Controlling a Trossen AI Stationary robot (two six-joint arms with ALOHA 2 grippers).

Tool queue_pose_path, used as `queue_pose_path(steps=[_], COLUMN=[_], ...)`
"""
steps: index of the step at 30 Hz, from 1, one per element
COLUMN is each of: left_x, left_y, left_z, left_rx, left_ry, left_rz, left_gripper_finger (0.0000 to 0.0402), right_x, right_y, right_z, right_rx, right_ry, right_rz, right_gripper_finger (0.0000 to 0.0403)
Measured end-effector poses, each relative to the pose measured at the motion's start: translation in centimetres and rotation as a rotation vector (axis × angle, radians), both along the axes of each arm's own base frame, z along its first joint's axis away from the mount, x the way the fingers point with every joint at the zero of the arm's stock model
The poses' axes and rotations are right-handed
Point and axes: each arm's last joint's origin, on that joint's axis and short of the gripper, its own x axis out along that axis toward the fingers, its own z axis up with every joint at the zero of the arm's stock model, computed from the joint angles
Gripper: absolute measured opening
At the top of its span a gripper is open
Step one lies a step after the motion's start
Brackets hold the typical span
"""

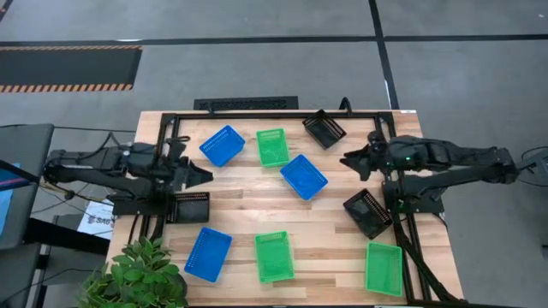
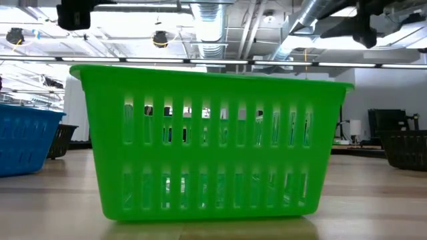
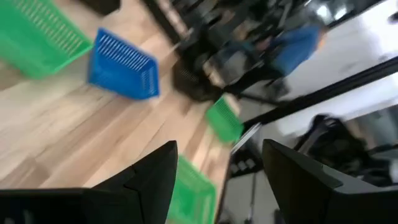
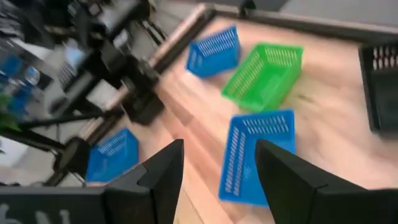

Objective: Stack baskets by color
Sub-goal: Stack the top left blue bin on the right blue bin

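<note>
Looking down from the high view, nine baskets (image 1: 304, 176) sit scattered on the table (image 1: 240, 201), none stacked. Left gripper (image 1: 205, 174) and right gripper (image 1: 348, 158) hover apart. Both wrist views show fingers spread, holding nothing.

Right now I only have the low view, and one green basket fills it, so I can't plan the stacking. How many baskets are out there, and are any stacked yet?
Observer: Nine, none stacked. Three blue baskets, three green baskets and three black baskets lie singly on the table.
Operator: Is either tool holding one?
Observer: No. The left tool and the right tool are both open and empty, over the table.
Operator: What lies between them?
Observer: The central blue basket, touching neither tool.
</note>
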Motion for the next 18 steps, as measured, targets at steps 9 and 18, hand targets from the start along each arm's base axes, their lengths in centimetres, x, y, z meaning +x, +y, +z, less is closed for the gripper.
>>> queue_pose_path(steps=[9,18], left_x=[1.5,3.2], left_y=[-0.1,-0.3], left_z=[-1.6,-3.2], left_rx=[0.019,0.048], left_ry=[0.242,0.384], left_rz=[0.002,-0.006], left_gripper_finger=[0.0225,0.0225], right_x=[2.6,3.0], right_y=[0.5,2.6], right_z=[-1.8,-4.7], right_rx=[0.213,0.46], right_ry=[0.132,0.406], right_rz=[0.005,-0.06], right_gripper_finger=[0.0221,0.0221])
